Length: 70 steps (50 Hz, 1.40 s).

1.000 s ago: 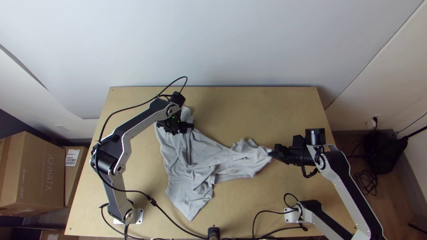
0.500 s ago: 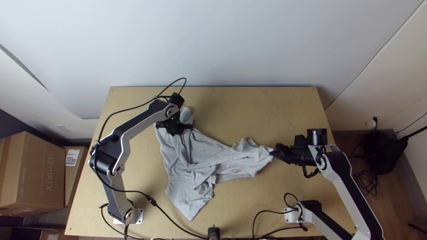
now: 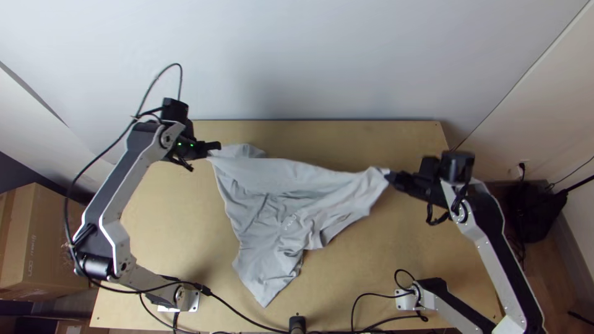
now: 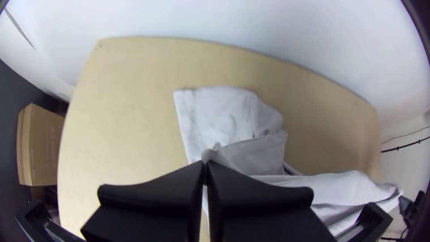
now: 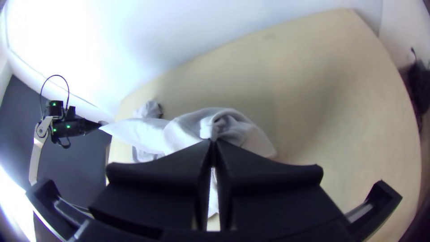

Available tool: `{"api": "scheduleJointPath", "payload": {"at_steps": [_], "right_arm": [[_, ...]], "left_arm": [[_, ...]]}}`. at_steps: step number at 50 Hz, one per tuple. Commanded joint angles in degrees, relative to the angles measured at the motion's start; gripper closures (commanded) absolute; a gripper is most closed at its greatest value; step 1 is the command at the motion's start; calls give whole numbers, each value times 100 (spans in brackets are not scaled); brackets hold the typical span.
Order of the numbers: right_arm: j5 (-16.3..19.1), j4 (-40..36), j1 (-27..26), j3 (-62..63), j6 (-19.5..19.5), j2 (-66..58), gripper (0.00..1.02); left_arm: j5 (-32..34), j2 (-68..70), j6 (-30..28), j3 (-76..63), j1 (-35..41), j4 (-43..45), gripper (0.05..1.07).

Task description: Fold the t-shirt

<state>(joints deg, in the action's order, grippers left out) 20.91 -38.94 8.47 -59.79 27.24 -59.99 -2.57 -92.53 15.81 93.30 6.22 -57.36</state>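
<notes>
left claw (image 3: 215, 147): closed, pinching a bit of the grey t-shirt (image 3: 263, 213) | right claw (image 3: 392, 177): closed, pinching another bit | t-shirt: stretched between both claws' tips, rumpled on the table (image 3: 383, 272) nearer the arms' bases

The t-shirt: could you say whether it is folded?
Not folded: the t-shirt is wrinkled, stretched between the left gripper and right gripper.

- Top view, lower right: right arm (image 3: 508, 272), cut off.
- Top view, left edge: cardboard box (image 3: 46, 232), cut off.
- Top view, centre: t-shirt print (image 3: 289, 222), too small to tell.
</notes>
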Motion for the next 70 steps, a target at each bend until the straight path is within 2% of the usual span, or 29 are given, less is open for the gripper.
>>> {"api": "scheduleJointPath", "payload": {"at_steps": [1, 6, 17, 20, 25, 32, 39, 49, 59, 70], "right_arm": [[-210, 343, 190, -982, -431, -294, 100], [-350, 545, 331, -1878, -765, -663, 100], [-421, 695, 243, -3478, -1459, -1534, 100], [-465, 721, 164, -3865, -1529, -1718, 100], [-728, 826, 137, -4524, -1582, -1859, 100], [-1010, 1108, 155, -5078, -1670, -1639, 100], [-1177, 1582, 164, -5157, -2030, -1103, 100], [-1177, 1635, 199, -4761, -2083, 75, 100], [-957, 1222, 269, -4181, -2100, 1420, 100], [-869, 651, 217, -4278, -2013, 2017, 100]], "left_arm": [[-165, 482, -228, 461, -165, 32, 104], [-227, 534, -325, 1094, -297, 23, 105], [-473, 113, -509, 2738, -516, 6, 105], [-473, -37, -509, 3212, -560, -3, 105], [-569, 7, -500, 3669, -613, 252, 105], [-736, 596, -509, 3599, -762, 727, 105], [-789, 1352, -702, 3195, -1052, 1201, 105], [-789, 2424, -790, 2790, -1448, 1236, 105], [-780, 4208, -992, 1701, -1492, 1641, 105], [-789, 5579, -1142, 954, -1483, 1658, 105]]}}
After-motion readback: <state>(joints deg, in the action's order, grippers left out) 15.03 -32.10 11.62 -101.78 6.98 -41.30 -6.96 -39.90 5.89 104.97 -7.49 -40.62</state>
